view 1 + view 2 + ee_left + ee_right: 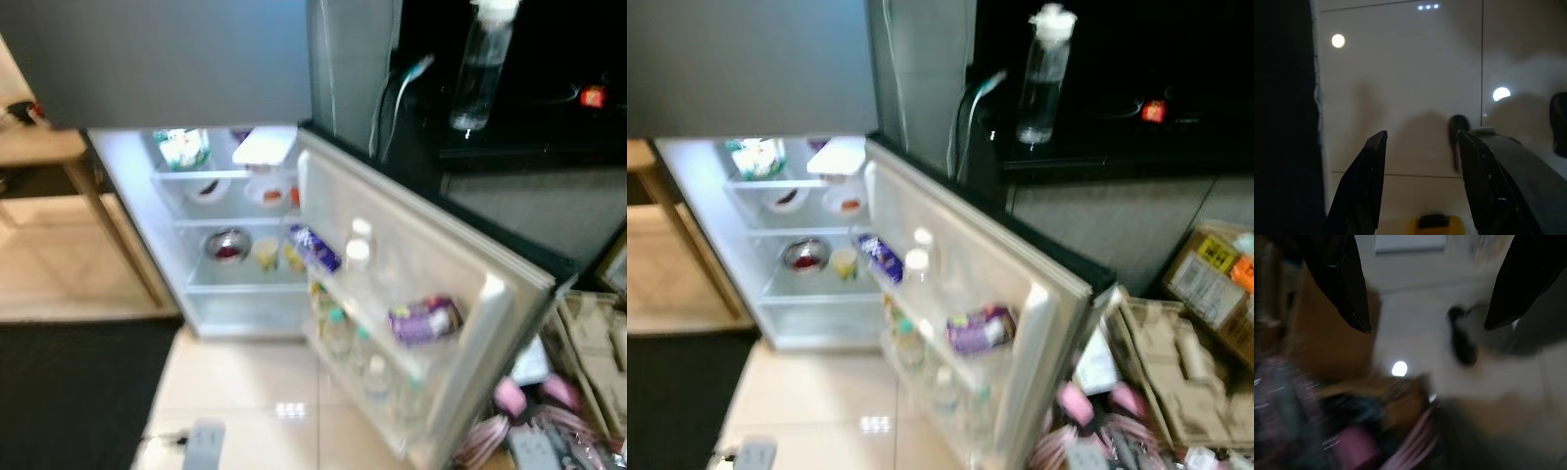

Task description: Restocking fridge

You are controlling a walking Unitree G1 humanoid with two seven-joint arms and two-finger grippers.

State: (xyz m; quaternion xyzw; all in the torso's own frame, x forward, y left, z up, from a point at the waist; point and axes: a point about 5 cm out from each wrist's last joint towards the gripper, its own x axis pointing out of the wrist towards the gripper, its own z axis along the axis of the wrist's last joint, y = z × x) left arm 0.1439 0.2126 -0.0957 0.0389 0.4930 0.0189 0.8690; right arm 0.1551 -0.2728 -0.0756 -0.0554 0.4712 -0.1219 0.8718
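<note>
Fridge [127,186]: one, door [411,284] open.
Door shelves: two purple packets [424,320], several bottles.
Left gripper [1420,147]: fingers spread, empty.
Right gripper [1425,293]: fingers spread, empty.

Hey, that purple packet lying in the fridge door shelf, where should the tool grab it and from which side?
Take the purple packet across its middle, coming from above. It lies on its side with the door shelf rail in front, so likely just its top is free.
</note>
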